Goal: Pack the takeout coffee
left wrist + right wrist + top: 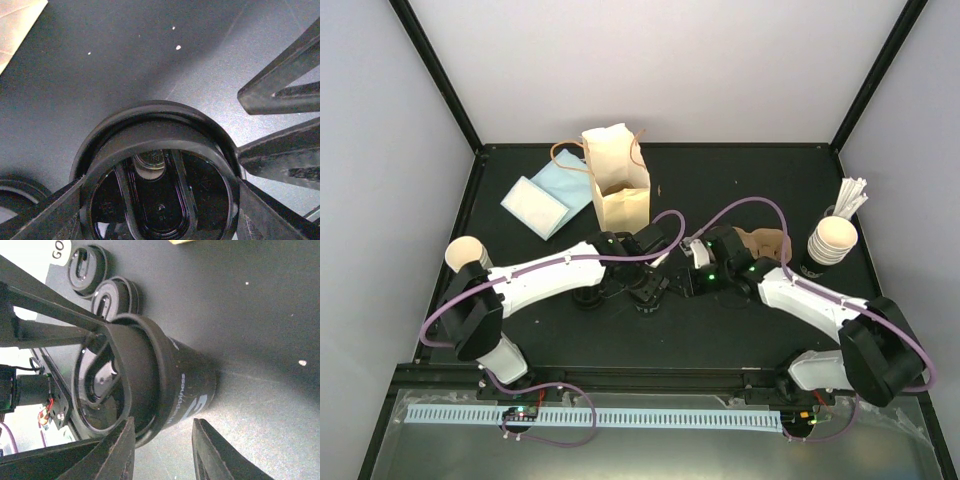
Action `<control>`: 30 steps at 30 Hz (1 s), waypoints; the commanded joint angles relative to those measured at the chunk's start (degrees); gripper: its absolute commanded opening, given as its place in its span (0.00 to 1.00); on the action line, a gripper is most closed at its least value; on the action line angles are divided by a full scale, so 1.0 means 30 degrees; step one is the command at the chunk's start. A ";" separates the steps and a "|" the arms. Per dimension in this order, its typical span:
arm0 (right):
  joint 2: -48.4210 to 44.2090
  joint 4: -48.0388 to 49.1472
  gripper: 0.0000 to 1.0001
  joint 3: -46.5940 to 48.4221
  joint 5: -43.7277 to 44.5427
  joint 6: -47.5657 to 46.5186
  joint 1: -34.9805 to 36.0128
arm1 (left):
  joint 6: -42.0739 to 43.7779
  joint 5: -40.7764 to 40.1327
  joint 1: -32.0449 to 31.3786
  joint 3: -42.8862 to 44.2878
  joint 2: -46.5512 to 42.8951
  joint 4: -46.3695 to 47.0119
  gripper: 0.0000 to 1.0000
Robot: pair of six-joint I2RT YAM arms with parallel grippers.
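Clenching a lid (160,125) across its rim with the left end effector (160,210), over the mouth of a black cup (192,390) at mid-table (740,180); flanking that cup's wall with the right end effector (162,440), fingers parted, cannot tell whether gripping or let go; judged step: capping the coffee, taken here as the black cup, though with a lone cream cup (465,253) standing well apart at the table's left edge; next, probably pressing the rim down evenly while steadying the cup, then carrying it upright toward the carrier (767,243) or bag (617,185); counted: three lids, one held, two spare lids (87,269) lying near the cup; one black cup; one cream cup; one stack of cups (832,240) with sticks; one carrier; one bag; two blue packets (535,205).
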 commanded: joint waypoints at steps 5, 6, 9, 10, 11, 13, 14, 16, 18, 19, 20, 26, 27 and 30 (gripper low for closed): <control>-0.0674 0.2570 0.41 0.0022 -0.2556 0.0782 -0.0962 | 0.0867 0.0807 -0.0144 -0.0240 -0.0203 0.0125 0.72; -0.0472 0.2767 0.43 0.0071 -0.2763 0.0756 -0.0950 | 0.0901 0.0826 -0.0144 -0.0269 -0.0233 0.0157 0.72; 0.0591 0.3083 0.46 0.0286 -0.3593 0.0396 -0.0965 | 0.1027 0.0989 -0.0144 -0.0373 -0.0308 0.0292 0.72; 0.0935 0.3183 0.47 0.0305 -0.3786 0.0291 -0.0965 | 0.1035 0.0999 -0.0144 -0.0406 -0.0360 0.0346 0.72; 0.1263 0.3346 0.49 0.0238 -0.4000 0.0219 -0.0965 | 0.1054 0.1030 -0.0151 -0.0443 -0.0395 0.0397 0.72; 0.1787 0.3415 0.51 0.0169 -0.4295 0.0021 -0.0951 | 0.1086 0.1071 -0.0148 -0.0507 -0.0467 0.0498 0.73; 0.2014 0.3393 0.52 0.0134 -0.4383 -0.0104 -0.0938 | 0.1068 0.1086 -0.0144 -0.0551 -0.0517 0.0559 0.73; 0.2499 0.3117 0.52 0.0096 -0.4305 -0.0359 -0.0935 | 0.1003 0.1071 -0.0158 -0.0570 -0.0515 0.0627 0.73; 0.2763 0.2955 0.49 0.0002 -0.4173 -0.0470 -0.0921 | 0.0993 0.1036 -0.0144 -0.0501 -0.0501 0.0634 0.74; 0.2814 0.2973 0.47 -0.0081 -0.4129 -0.0488 -0.0934 | 0.0987 0.1082 -0.0151 -0.0461 -0.0501 0.0649 0.75; 0.2849 0.2950 0.45 -0.0169 -0.4076 -0.0501 -0.0936 | 0.0960 0.1088 -0.0152 -0.0406 -0.0501 0.0658 0.76; 0.2462 0.2828 0.36 -0.0319 -0.4066 -0.0603 -0.0934 | 0.0749 0.0863 -0.0153 0.0215 -0.0771 0.0853 0.84; 0.2384 0.2719 0.35 -0.0268 -0.4028 -0.0684 -0.0928 | 0.0696 0.0852 -0.0149 0.0396 -0.0806 0.0848 0.85; 0.2186 0.2413 0.34 -0.0177 -0.3843 -0.0815 -0.0936 | 0.0647 0.0755 -0.0171 0.0888 -0.0971 0.0863 0.89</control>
